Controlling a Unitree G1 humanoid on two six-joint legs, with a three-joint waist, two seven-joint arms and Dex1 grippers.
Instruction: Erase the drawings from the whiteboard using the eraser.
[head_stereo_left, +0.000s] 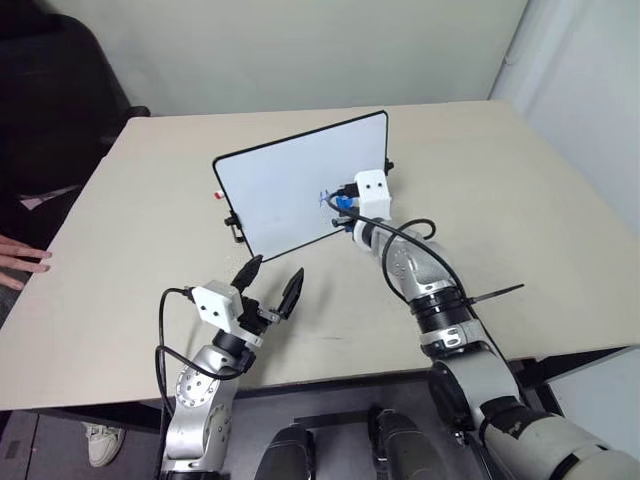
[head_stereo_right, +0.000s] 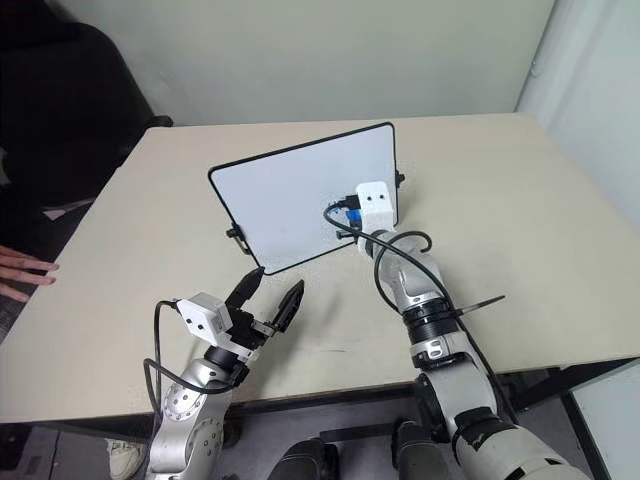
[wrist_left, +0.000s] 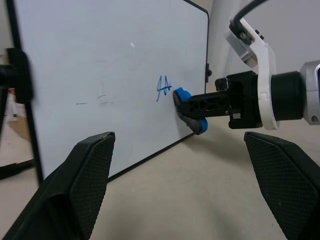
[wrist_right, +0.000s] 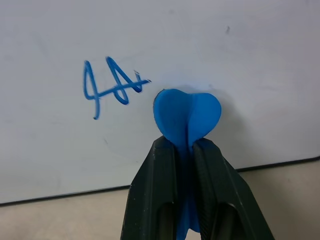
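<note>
Scribble (wrist_right: 112, 85) in blue marker reads whole on the whiteboard (head_stereo_left: 280, 190) — no stroke looks wiped, so by my judgement erasing has barely begun or not begun at all. Faint grey smudges sit further along the board face, away from the blue mark. The board stands tilted on the beige surface (head_stereo_left: 520, 200).

Right end effector (wrist_right: 189, 145) is pinched tight on the eraser (wrist_right: 186, 114), the blue block squeezed so it bulges past the fingertips. The eraser is at the board face, just beside the scribble toward the board's lower edge — touching or nearly so, I cannot tell which.

Left end effector (head_stereo_left: 270, 285) hovers spread wide, empty, over the surface short of the board.
</note>
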